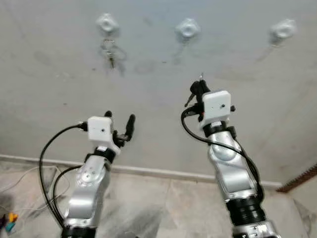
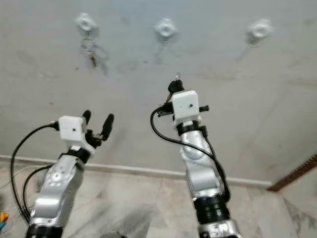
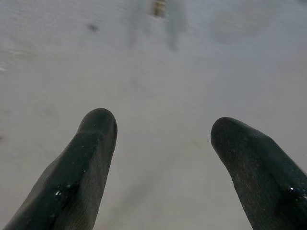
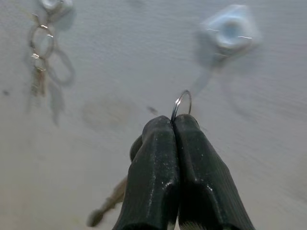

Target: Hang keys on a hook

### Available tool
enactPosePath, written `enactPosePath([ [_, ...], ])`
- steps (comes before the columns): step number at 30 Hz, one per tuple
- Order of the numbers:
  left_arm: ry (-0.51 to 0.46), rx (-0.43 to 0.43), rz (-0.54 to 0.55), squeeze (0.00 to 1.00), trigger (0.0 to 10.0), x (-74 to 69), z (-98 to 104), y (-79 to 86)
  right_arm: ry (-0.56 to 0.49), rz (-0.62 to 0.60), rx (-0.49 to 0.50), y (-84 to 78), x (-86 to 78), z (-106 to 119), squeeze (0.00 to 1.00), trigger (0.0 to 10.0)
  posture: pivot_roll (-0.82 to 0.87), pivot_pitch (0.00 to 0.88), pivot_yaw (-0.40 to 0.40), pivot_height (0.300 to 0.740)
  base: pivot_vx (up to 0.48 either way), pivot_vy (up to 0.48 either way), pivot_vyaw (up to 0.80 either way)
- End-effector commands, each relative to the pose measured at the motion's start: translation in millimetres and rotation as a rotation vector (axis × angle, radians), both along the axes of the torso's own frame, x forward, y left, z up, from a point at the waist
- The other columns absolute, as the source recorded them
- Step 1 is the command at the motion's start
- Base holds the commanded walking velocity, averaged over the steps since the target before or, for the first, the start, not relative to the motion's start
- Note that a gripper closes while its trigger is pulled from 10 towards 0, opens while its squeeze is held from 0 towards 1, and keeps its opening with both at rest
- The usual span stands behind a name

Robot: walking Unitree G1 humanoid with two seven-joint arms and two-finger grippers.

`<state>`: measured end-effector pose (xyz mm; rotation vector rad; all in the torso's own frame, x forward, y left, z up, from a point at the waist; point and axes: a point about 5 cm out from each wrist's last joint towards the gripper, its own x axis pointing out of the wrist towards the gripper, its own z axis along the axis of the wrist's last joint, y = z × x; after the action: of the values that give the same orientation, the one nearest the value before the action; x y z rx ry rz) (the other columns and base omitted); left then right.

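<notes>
Three white hooks are fixed in a row on the grey wall. A set of keys [image 1: 109, 52] hangs from the left hook [image 1: 107, 23]. The middle hook [image 1: 187, 29] and the right hook [image 1: 283, 29] are bare. My right gripper [image 1: 198, 89] is raised below the middle hook and is shut on a key ring [image 4: 181, 104]; its key [image 4: 108, 203] dangles beneath the fingers. In the right wrist view the ring's loop sticks out past the fingertips, short of the middle hook [image 4: 231, 31]. My left gripper [image 1: 119, 123] is open and holds nothing, lower on the wall beneath the hung keys.
The wall meets a tiled floor [image 1: 163, 203] along a pale skirting strip. Black cables [image 1: 47, 163] loop beside my left arm. A brown edge [image 1: 302, 179] shows at the lower right, and small coloured items [image 1: 7, 220] lie at the lower left.
</notes>
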<state>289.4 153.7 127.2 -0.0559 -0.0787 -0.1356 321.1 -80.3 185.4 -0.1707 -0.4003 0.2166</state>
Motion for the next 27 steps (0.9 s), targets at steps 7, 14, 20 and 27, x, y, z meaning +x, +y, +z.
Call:
enactPosePath([
  [7,0.080,0.052,-0.034,0.00,10.0,-11.8,-25.1,-1.1,-0.028,-0.021,-0.005,-11.3,-0.3,6.8,0.00,10.0,0.02,0.139,0.029,0.740,0.042,0.000,0.00],
  [14,0.077,0.055,-0.034,0.00,10.0,-14.6,-25.8,-1.6,-0.071,0.023,-0.089,-6.5,-4.9,8.9,0.00,10.0,0.02,0.143,0.027,0.740,0.000,0.000,0.00],
  [20,0.067,0.057,-0.039,0.00,10.0,-15.0,-24.3,-3.4,-0.051,0.028,-0.034,-6.0,-3.1,10.5,0.00,10.0,0.03,0.147,0.028,0.740,0.000,0.000,0.00],
  [27,0.077,0.069,-0.047,0.00,10.0,-19.9,-26.0,-0.7,-0.041,0.033,0.033,-9.1,1.0,16.1,0.00,10.0,0.04,0.154,0.037,0.740,0.000,0.000,0.00],
])
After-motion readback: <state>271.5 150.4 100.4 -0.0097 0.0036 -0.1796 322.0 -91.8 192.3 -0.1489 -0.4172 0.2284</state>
